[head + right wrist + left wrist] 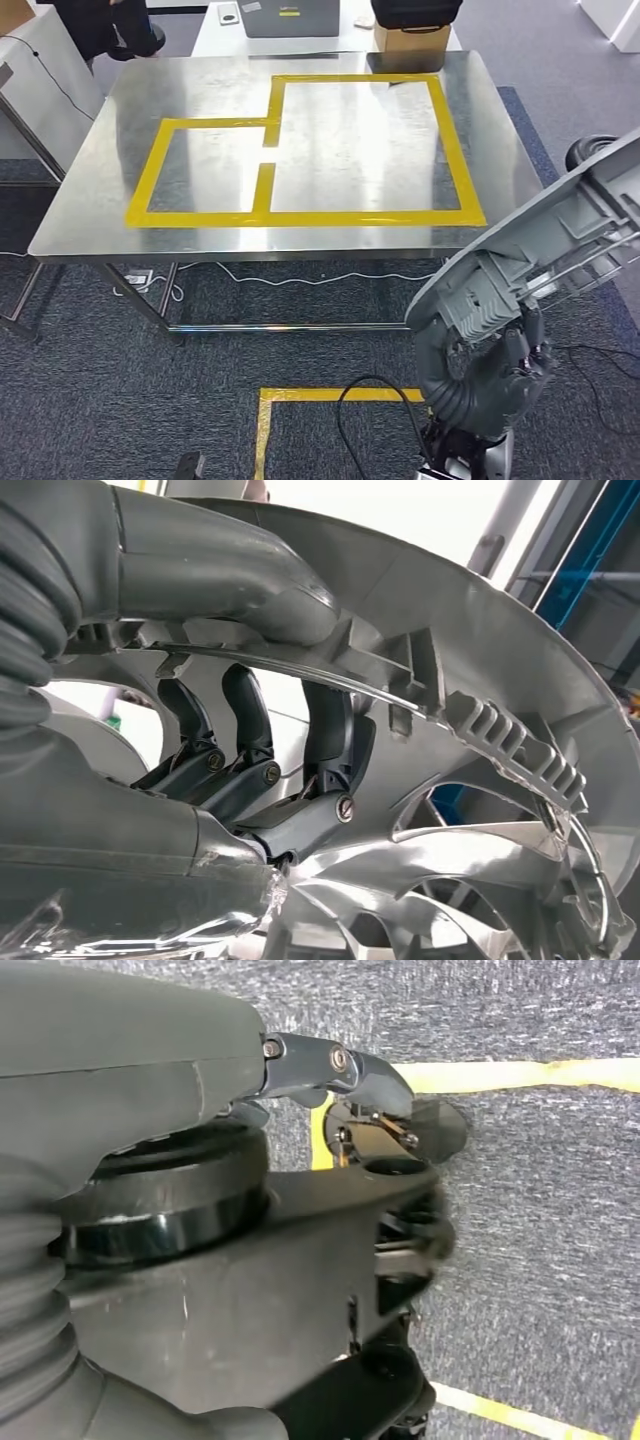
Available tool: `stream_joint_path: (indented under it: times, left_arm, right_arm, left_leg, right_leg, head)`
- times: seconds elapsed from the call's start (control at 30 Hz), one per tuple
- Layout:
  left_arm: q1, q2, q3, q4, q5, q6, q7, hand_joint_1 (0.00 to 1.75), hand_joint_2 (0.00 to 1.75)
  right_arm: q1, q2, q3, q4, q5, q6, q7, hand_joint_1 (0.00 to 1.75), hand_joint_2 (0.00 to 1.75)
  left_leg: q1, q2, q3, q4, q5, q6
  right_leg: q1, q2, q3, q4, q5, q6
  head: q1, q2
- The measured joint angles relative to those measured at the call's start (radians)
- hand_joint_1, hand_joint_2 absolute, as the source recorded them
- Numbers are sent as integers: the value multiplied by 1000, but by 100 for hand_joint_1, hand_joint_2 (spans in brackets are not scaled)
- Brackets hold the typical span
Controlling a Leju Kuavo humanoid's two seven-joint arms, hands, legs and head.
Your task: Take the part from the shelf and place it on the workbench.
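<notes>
Below the bench (302, 245) edge, the right hand (490, 375) grips the grey part (543, 235) firmly. Lift it higher and keep it level before placing. Left hand (340, 1065): empty, over the carpet

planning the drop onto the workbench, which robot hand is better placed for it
Right. The right robot hand already grips the grey part beside the workbench. The left robot hand hangs over the carpet.
</notes>
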Motion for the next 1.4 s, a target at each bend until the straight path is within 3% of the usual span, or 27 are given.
stream_joint_path:
  times: [0.13, 0.2, 0.27, 0.3, 0.33, 0.4, 0.47, 0.5, 0.6, 0.67, 0.7, 0.77, 0.8, 0.83, 0.87, 0.93, 1.0, 1.1, 1.17, 1.23, 1.3, 1.33, 1.37, 1.4]
  left_arm:
    - [2, 0, 0, 0, 0, -2, 0, 0, 175]
    - [3, 0, 1, 0, 0, -3, 0, 0, 175]
    - [5, 0, 1, 0, 0, -6, 1, 0, 175]
    - [6, 0, 2, 0, 1, -6, 3, 0, 175]
    - [7, 0, 2, 0, 1, -3, 9, 0, 175]
    - [7, -1, 3, 0, 1, 18, 34, 0, 175]
    - [6, -1, 3, 0, 0, 45, 59, 0, 175]
    - [6, -2, 4, 0, -1, 53, 66, 0, 175]
    - [4, -2, 5, 0, -1, 62, 73, 0, 175]
    - [2, -2, 5, 0, -1, 62, 74, 0, 175]
    - [1, -2, 5, 0, -1, 63, 74, 0, 175]
    - [1, -2, 5, 0, -1, 63, 74, 0, 175]
    - [2, -1, 6, 0, -1, 64, 75, 0, 175]
    - [3, -1, 6, 0, -1, 65, 76, 0, 175]
    - [3, -1, 7, 0, -1, 67, 78, 0, 175]
    - [2, -1, 7, 0, -1, 70, 79, 0, 175]
    - [0, -1, 7, 0, -3, 71, 80, 0, 175]
    - [0, -2, 7, 0, -11, 60, 78, 0, 175]
    - [2, -3, 7, 0, -13, 47, 75, 0, 175]
    - [3, -3, 7, 0, -13, 39, 74, 0, 175]
    - [4, -3, 7, 0, -12, 38, 75, 0, 175]
    - [5, -4, 7, 0, -12, 38, 76, 0, 175]
    - [6, -4, 7, 0, -11, 40, 77, 0, 175]
    - [7, -4, 7, 0, -11, 42, 78, 0, 175]
  right_arm:
    - [0, 0, -1, -2, 1, 0, 0, 175, 175]
    - [0, 0, -1, -4, 1, 0, 0, 175, 175]
    - [1, 0, -1, -4, 1, 0, -1, 175, 175]
    - [1, 0, -1, -4, 0, 0, -1, 175, 175]
    - [1, 0, -1, -4, -1, 0, -1, 175, 175]
    - [1, 0, -1, -4, -3, 0, -1, 175, 175]
    - [0, 0, 0, -4, -5, 0, -1, 175, 175]
    - [0, 0, 0, -4, -6, 0, -1, 175, 175]
    - [0, 0, 0, -4, -10, 0, 0, 175, 175]
    - [0, 0, 0, -4, -10, 0, 0, 175, 175]
    - [0, 0, 0, -4, -10, 0, 0, 175, 175]
    - [0, 0, 0, -4, -10, 0, -1, 175, 175]
    - [0, 0, 0, -3, -10, 0, -1, 175, 175]
    - [0, 0, 0, -3, -10, 0, -1, 175, 175]
    - [0, 0, 0, -3, -10, 0, -1, 175, 175]
    - [0, 0, 1, -3, -10, 0, -1, 175, 175]
    - [0, 0, 1, -3, -11, 0, -1, 175, 175]
    - [0, 0, 1, -4, -10, 0, -1, 175, 175]
    - [-1, 0, 2, -4, -10, 0, -1, 175, 175]
    - [-1, 0, 3, -4, -10, 0, -1, 175, 175]
    - [-1, -1, 3, -3, -11, 0, -1, 175, 175]
    - [-1, -1, 3, -3, -12, 0, -1, 175, 175]
    - [-1, -1, 3, -3, -12, 0, -1, 175, 175]
    - [-1, -1, 3, -2, -12, 0, -1, 175, 175]
  left_leg:
    - [1, -4, 9, -24, -8, 21]
    - [3, -6, 18, -30, -18, 33]
    - [2, -4, 29, -29, -22, 38]
    - [1, -3, 36, -27, -23, 38]
    - [1, -3, 43, -26, -25, 37]
    - [2, -6, 59, -25, -33, 32]
    - [0, -10, 69, -23, -45, 22]
    - [-1, -11, 69, -22, -49, 17]
    - [-2, -12, 68, -24, -55, 6]
    - [-1, -8, 54, 8, -79, -5]
    - [0, -6, 30, 53, -103, -9]
    - [1, -4, -46, 185, -152, -15]
    - [2, -4, -78, 233, -160, -16]
    - [2, -4, -95, 250, -149, -15]
    - [2, -4, -93, 230, -121, -13]
    - [1, -3, -47, 117, -44, -6]
    - [0, -3, -2, 15, -8, 1]
    - [-1, -6, 11, -18, -20, 14]
    - [2, -7, 24, -27, -24, 24]
    - [3, -6, 39, -31, -24, 32]
    - [2, -5, 51, -30, -31, 35]
    - [2, -5, 59, -30, -36, 36]
    - [2, -6, 67, -29, -42, 35]
    - [2, -8, 78, -29, -48, 34]
  right_leg:
    - [0, -1, -8, 10, -8, 22]
    - [-1, -1, -55, 99, -47, 27]
    - [0, -1, -128, 233, -92, 29]
    - [-1, -1, -153, 273, -97, 31]
    - [-1, -1, -159, 277, -82, 32]
    - [-3, -2, -117, 169, -6, 34]
    - [-4, 0, -60, 48, 42, 32]
    - [-4, 1, -45, 18, 46, 28]
    - [-4, 5, -41, 6, 36, 10]
    - [-7, 3, -35, 2, 32, -1]
    - [-8, 1, -32, 1, 29, -6]
    - [-8, -1, -30, 0, 25, -11]
    - [-7, -1, -29, 0, 24, -13]
    - [-7, -1, -27, 0, 22, -13]
    - [-7, 0, -25, 0, 21, -13]
    - [-6, 2, -18, 0, 17, -9]
    - [-2, 3, -17, 3, 13, -1]
    - [-1, 3, -17, -4, -1, 16]
    - [-1, 1, -24, 20, -25, 24]
    - [0, 0, -70, 122, -71, 29]
    - [0, 0, -141, 243, -106, 33]
    - [0, 0, -163, 269, -101, 34]
    - [0, 0, -168, 259, -77, 35]
    - [0, 0, -155, 215, -38, 34]
  head:
    - [4, 0]
    - [10, 0]
    - [12, 0]
    - [12, 0]
    - [12, 0]
    - [13, 0]
    - [12, 0]
    - [11, 0]
    - [7, 0]
    - [3, 0]
    - [1, 0]
    - [-2, 0]
    - [-2, 0]
    - [-2, 0]
    - [-2, 0]
    - [-2, 0]
    - [-1, 0]
    - [1, 0]
    - [6, 0]
    - [12, 0]
    - [14, 0]
    - [15, 0]
    - [16, 0]
    - [16, 0]
